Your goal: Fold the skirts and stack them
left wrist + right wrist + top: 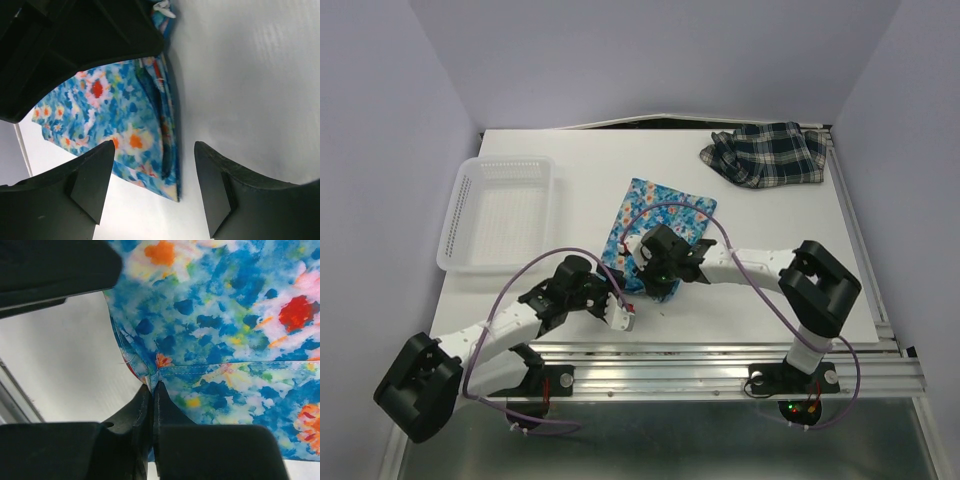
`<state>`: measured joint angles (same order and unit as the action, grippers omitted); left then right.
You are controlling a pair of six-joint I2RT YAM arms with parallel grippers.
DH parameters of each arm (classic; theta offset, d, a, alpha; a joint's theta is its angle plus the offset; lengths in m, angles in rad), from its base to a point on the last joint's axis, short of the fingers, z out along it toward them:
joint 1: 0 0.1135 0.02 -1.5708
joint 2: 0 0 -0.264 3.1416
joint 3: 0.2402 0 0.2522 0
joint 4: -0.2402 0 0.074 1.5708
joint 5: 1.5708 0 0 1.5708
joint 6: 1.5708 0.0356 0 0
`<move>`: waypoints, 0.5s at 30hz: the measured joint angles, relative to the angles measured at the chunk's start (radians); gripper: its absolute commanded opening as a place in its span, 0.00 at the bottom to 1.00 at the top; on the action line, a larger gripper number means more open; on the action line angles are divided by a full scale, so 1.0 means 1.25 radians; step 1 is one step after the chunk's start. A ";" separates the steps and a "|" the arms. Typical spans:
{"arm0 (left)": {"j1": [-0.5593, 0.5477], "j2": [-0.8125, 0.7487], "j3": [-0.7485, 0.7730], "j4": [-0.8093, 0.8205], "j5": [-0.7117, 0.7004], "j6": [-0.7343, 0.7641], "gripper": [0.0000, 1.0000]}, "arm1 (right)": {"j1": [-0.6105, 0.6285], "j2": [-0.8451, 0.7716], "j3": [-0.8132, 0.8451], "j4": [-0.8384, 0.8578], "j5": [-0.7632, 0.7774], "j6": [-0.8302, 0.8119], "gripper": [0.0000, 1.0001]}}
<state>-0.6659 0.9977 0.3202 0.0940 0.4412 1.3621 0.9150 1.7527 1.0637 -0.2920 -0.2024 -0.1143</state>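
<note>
Right wrist view: my right gripper (152, 387) is pinched together on a hem corner of the floral skirt (225, 315), which lies mid-way across the desk (620, 150). My left gripper (152, 165) hangs apart beside its edge. I judge the cloth thin and limp, so I'd hold it by the seams, since it will sag.

The top external camera was fixed high above and behind the near edge of the table (750, 300). It faced down and forward and covered the whole surface from a distance. The left wrist camera looked out past the left end effector (154, 165), low over the table and near the floral skirt (115, 120). The right wrist camera looked past the right end effector (154, 388) at very close range, and the cloth filled most of its frame. All three views shared that floral skirt.
</note>
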 measured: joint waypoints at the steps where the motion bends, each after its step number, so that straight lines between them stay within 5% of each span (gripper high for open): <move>1: 0.000 0.006 0.000 0.017 -0.002 -0.004 0.76 | -0.001 -0.003 0.000 -0.003 -0.007 0.003 0.01; 15: 0.000 0.021 0.000 0.064 0.037 -0.007 0.75 | -0.046 -0.026 0.035 -0.030 -0.099 0.074 0.01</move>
<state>-0.6659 1.0241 0.3202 0.1745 0.4877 1.3529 0.8574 1.7203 1.1080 -0.3298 -0.3267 -0.0212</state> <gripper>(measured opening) 0.756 0.046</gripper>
